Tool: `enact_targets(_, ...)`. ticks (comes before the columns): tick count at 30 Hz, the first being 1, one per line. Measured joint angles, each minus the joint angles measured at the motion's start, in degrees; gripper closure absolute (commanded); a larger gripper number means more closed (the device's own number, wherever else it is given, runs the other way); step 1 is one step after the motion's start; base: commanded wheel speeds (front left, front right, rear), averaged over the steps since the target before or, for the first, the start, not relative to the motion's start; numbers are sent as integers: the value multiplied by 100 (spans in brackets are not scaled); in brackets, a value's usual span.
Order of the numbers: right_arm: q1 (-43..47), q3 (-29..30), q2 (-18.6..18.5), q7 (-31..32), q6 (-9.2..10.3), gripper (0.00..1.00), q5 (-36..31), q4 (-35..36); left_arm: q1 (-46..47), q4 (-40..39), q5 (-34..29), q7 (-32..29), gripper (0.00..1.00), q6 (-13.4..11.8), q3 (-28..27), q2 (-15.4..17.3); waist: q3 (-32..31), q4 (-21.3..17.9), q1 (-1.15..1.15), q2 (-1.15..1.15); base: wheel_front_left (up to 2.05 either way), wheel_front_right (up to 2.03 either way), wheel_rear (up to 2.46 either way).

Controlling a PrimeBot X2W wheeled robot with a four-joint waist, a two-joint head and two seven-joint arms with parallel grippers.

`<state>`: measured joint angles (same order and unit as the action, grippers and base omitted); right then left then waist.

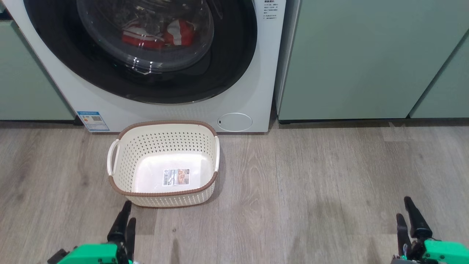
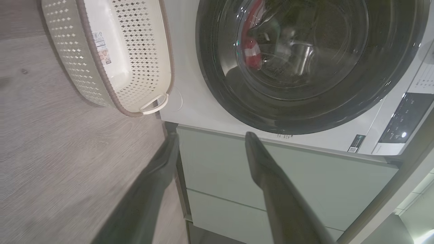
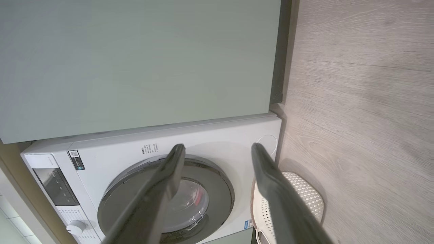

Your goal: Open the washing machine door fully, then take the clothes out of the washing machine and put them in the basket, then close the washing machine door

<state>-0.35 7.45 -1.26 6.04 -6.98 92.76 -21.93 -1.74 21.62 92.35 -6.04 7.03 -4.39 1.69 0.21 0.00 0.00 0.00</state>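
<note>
Red fabric with white stripes, the clothes (image 1: 157, 35), lies bunched low behind the clear domed glass of the washing machine door (image 1: 234, 55). The door's wide, glossy black rim sits closed against the white front of the washing machine (image 1: 256, 95). A blue sticker (image 1: 93, 121) marks the machine's lower left corner and a small round white flap (image 1: 234, 121) its lower right. The cream plastic basket (image 1: 165, 141) stands upright on the grey wood-look floor (image 1: 311, 183), just in front of the machine and below the door. It has perforated walls, a brown rim and white side handles, and a label (image 1: 176, 176) shows on its bottom. Pale green cabinets (image 1: 366, 55) flank the washer. The left gripper (image 1: 130, 210) hangs near the basket's front rim with nothing between its dark fingers. The right gripper (image 1: 403, 206), half open and holding nothing, is well apart over bare floor.
</note>
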Motion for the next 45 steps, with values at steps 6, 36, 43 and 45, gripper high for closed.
enact_targets(6,19,-83,1,-73,0,0,-2,30,24,-45,-63,80,0,0,12,-1,10,1,0,0,0,0,0)
enact_targets(36,-145,-224,-1,-573,0,0,-2218,450,113,-577,-2383,567,0,-188,20,2,32,6,0,0,0,0,0)
enact_targets(43,-199,-309,-2,-709,0,0,-3007,575,139,-709,-3095,710,0,-341,154,3,39,10,0,0,0,0,0)
enact_targets(45,-200,-313,-2,-735,0,0,-3186,615,153,-748,-3267,739,0,-364,170,4,41,11,0,0,0,0,0)
